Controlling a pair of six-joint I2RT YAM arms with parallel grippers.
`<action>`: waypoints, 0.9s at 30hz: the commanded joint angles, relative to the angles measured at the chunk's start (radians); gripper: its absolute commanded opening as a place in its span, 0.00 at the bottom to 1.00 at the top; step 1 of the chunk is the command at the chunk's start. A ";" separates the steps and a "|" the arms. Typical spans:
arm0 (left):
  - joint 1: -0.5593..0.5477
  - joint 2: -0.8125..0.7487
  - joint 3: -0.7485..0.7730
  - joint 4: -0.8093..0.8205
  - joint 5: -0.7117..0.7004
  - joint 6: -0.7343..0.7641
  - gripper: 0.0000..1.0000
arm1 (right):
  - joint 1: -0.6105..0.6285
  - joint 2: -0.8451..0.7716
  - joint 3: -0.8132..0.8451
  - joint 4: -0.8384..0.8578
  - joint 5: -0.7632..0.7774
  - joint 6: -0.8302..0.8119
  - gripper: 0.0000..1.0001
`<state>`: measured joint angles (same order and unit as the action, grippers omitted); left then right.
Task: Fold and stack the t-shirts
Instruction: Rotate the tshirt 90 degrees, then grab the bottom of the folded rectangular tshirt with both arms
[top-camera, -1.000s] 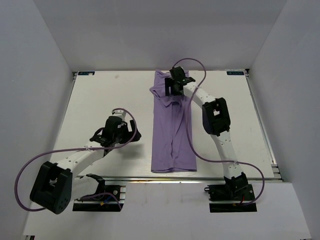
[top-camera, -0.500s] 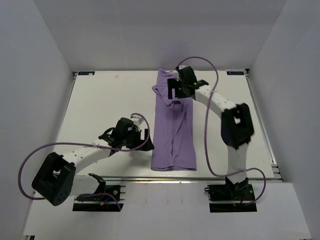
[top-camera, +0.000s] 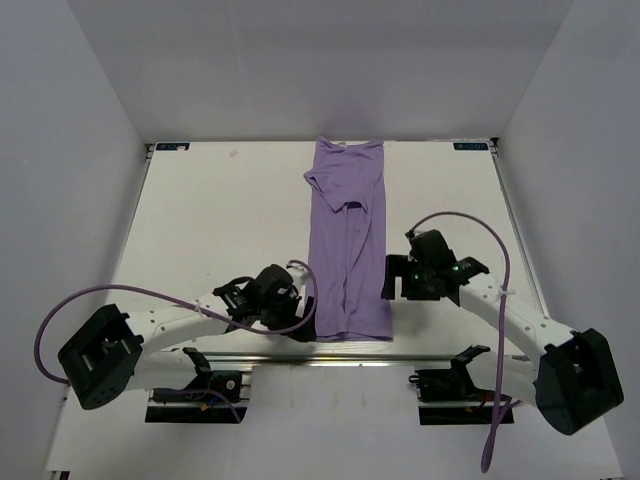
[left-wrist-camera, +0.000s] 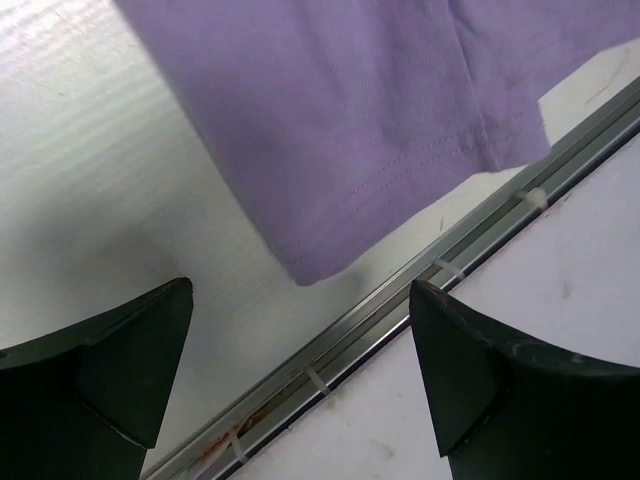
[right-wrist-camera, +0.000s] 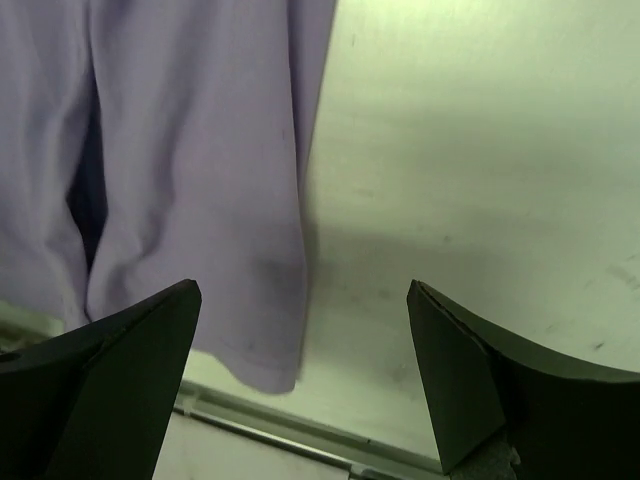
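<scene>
A lavender t-shirt (top-camera: 347, 240) lies flat as a long narrow strip down the middle of the table, collar end far, hem at the near edge. One sleeve sticks out on its far left. My left gripper (top-camera: 298, 318) hovers open just left of the near left hem corner; in the left wrist view that corner of the t-shirt (left-wrist-camera: 330, 130) lies ahead of the open gripper (left-wrist-camera: 300, 370), untouched. My right gripper (top-camera: 392, 282) is open beside the near right edge; in the right wrist view the t-shirt (right-wrist-camera: 200, 150) lies left of the gap of the empty gripper (right-wrist-camera: 300, 370).
A metal rail (left-wrist-camera: 400, 300) runs along the table's near edge (top-camera: 400, 357), nearer me than both grippers. Purple cables (top-camera: 150, 295) loop from each arm. White walls enclose the white table (top-camera: 220, 210) on three sides.
The right arm has swung from the shirt's collar end back to the near right hem. The left arm has moved toward the near left hem corner. The shirt lies still.
</scene>
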<state>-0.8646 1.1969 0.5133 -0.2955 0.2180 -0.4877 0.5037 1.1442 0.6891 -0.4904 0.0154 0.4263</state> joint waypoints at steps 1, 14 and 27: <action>-0.049 0.015 -0.006 -0.008 -0.060 -0.032 1.00 | 0.016 -0.073 -0.072 -0.068 -0.127 0.066 0.90; -0.128 0.199 0.066 0.039 -0.128 -0.066 0.63 | 0.050 -0.098 -0.249 0.045 -0.299 0.175 0.85; -0.146 0.145 0.034 0.029 -0.146 -0.112 0.00 | 0.065 -0.098 -0.284 0.050 -0.309 0.210 0.05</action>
<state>-1.0016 1.3670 0.5713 -0.2100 0.0856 -0.5926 0.5598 1.0634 0.3920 -0.4191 -0.3061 0.6300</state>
